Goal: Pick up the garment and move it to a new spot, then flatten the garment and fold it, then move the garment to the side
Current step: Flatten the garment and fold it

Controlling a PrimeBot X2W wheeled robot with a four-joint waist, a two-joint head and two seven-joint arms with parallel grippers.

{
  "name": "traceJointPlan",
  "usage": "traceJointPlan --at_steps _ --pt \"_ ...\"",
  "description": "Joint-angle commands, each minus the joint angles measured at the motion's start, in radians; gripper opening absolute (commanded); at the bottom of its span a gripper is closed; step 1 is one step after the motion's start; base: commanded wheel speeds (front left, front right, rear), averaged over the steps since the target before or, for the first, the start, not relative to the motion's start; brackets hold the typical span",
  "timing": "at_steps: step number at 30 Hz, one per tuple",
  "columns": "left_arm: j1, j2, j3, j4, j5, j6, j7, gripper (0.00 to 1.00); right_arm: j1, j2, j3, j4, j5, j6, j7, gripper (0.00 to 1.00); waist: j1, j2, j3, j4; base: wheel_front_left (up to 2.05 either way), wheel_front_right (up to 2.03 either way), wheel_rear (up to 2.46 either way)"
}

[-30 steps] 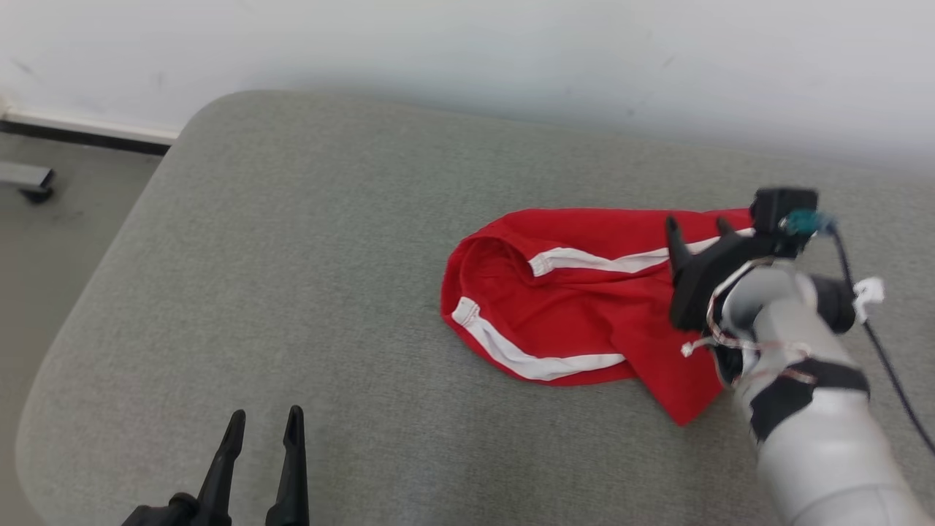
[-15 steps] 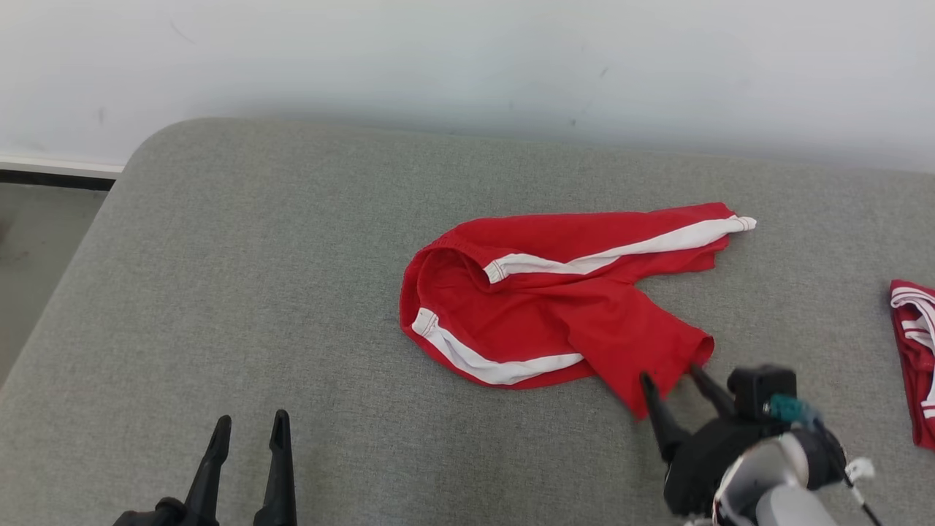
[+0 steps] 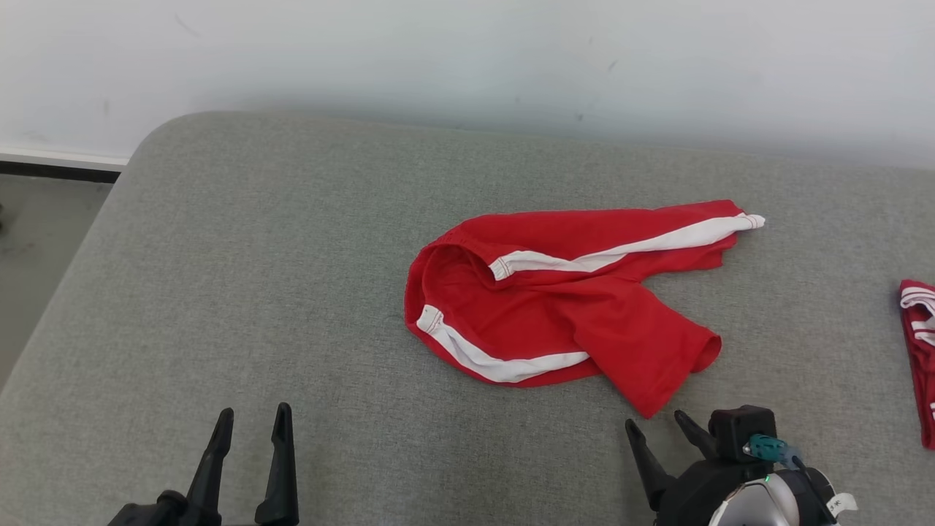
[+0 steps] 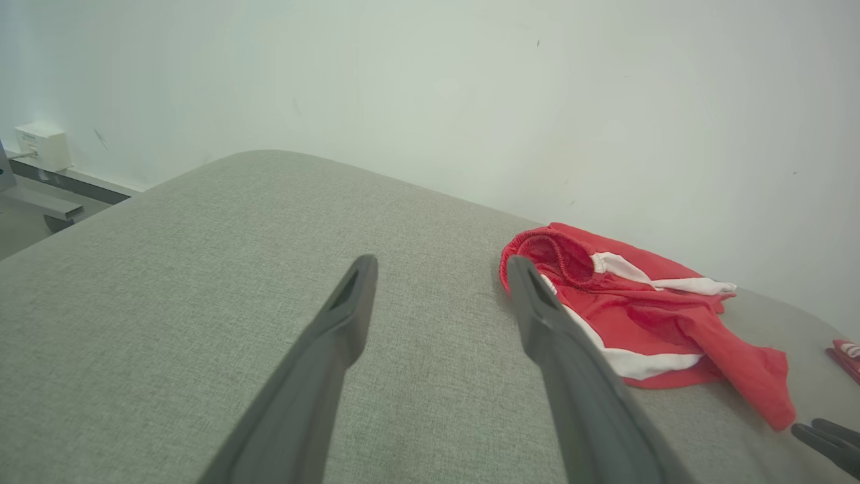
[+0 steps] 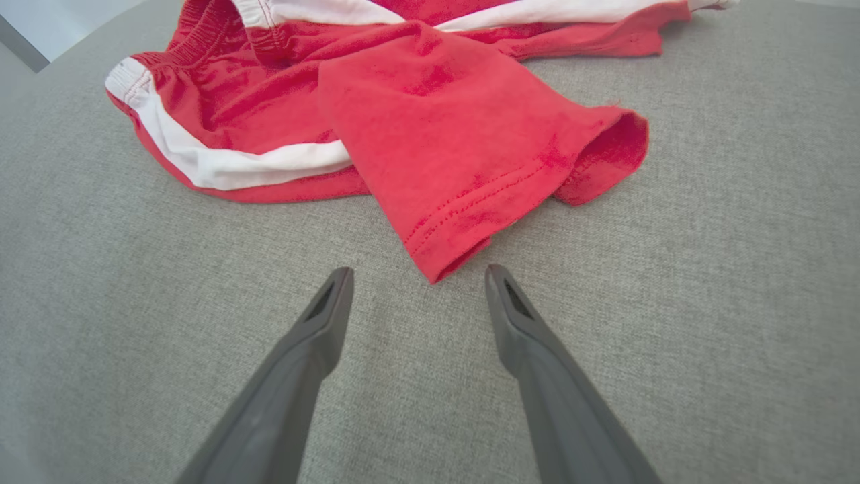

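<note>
The garment [image 3: 570, 307] is a pair of red shorts with white side stripes, lying crumpled on the grey padded surface [image 3: 256, 292]. One leg points to the far right, the other toward me. My right gripper [image 3: 657, 425] is open just short of the near leg's hem, apart from it. The right wrist view has that hem [image 5: 450, 259] lying just beyond the right gripper [image 5: 416, 272]. My left gripper [image 3: 252, 415] stands open at the lower left, well away from the shorts. From the left wrist, the garment [image 4: 638, 316] lies beyond the left gripper [image 4: 440, 262], to its right.
A second red and white garment [image 3: 919, 343] lies at the right edge of the surface. A pale wall [image 3: 467, 58] runs behind it. The surface's rounded left edge drops to the floor [image 3: 36, 241]. A white box [image 4: 41, 144] sits low on the wall.
My right gripper has drawn back from over the garment toward me and now sits below the near leg's hem. The head camera shifted, bringing the second garment into view. The left gripper stays put.
</note>
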Motion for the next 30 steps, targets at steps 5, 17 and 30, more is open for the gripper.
traceJointPlan --at_steps 5,17,30 --pt "-0.010 0.000 0.006 0.002 -0.005 -0.002 0.000 1.00 -0.036 0.009 0.011 0.053 -0.006 -0.002 -0.023 1.00 0.0001 0.0000 0.004 0.012 0.00 0.00 0.00" --pt "-0.010 0.000 0.007 0.006 -0.011 -0.003 0.000 1.00 -0.131 0.016 0.041 0.203 0.030 -0.002 -0.098 0.31 0.0001 0.0000 0.005 0.020 0.00 0.00 0.00" --pt "0.039 0.000 0.018 0.005 0.000 -0.001 0.000 1.00 -0.031 0.015 -0.027 -0.036 0.159 -0.002 -0.119 0.00 0.0001 0.0000 -0.049 -0.007 0.00 0.00 0.00"
